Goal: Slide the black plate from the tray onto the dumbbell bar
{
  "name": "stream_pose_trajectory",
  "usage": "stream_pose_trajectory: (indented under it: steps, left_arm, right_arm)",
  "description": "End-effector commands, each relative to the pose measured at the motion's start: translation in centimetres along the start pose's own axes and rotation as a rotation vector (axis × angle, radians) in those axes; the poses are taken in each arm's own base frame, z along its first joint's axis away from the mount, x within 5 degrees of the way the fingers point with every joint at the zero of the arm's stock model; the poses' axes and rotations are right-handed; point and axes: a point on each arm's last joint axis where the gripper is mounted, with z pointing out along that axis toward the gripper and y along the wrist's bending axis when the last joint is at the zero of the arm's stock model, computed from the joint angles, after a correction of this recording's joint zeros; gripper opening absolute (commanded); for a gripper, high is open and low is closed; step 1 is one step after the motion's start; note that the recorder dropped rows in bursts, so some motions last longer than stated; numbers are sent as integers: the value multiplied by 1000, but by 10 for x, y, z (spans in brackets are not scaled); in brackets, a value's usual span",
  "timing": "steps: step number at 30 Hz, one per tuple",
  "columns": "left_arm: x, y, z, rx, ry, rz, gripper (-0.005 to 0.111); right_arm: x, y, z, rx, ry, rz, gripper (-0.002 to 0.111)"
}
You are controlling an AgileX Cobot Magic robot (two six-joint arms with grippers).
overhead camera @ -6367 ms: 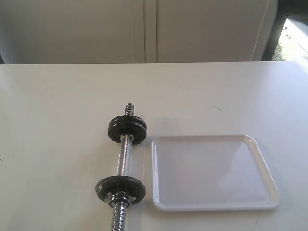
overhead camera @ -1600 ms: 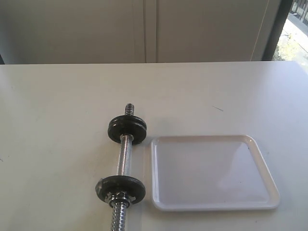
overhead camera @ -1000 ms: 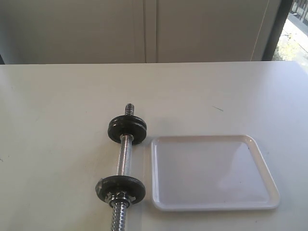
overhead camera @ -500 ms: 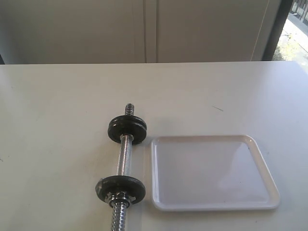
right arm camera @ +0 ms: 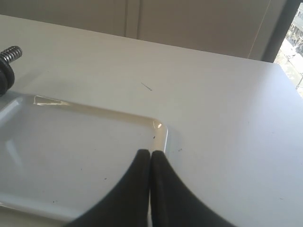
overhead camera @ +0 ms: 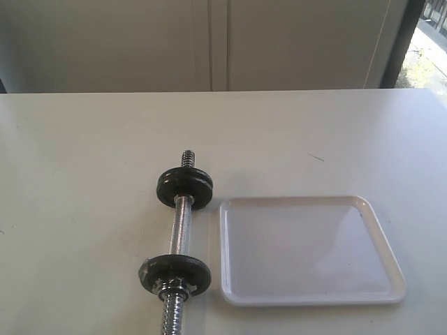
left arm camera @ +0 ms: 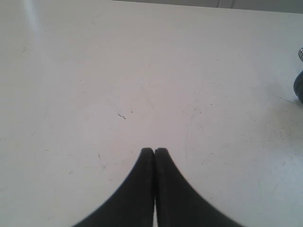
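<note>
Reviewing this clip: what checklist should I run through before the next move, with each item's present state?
1. Plate waiting in the tray: not ok, nothing lies in it.
2. Plates on the dumbbell bar: ok, the far plate and the near plate both sit on it.
3. Left gripper free: ok, shut on nothing, over bare table.
4. Right gripper free: ok, shut on nothing, over the tray near a corner.
5. Far plate locked on the threaded end: cannot tell.
</note>
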Motion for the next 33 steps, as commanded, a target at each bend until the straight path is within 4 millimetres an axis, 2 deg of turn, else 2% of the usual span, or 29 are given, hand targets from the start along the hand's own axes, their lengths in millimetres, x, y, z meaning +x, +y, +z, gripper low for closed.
stream_pose_trajectory:
  steps: [1,14,20,33]
  left_arm:
    - [0,0,0,2,-4,-10,0]
    - [0,0,0,2,-4,-10,0]
    - [0,0,0,2,-4,-10,0]
    - [0,0,0,2,-4,-10,0]
  right_arm:
    - [2,0,0,0,-4,8,0]
    - [2,0,0,2,-4,16,0]
    - [1,0,0,2,-6,159,0]
    - [2,0,0,0,5,161,0]
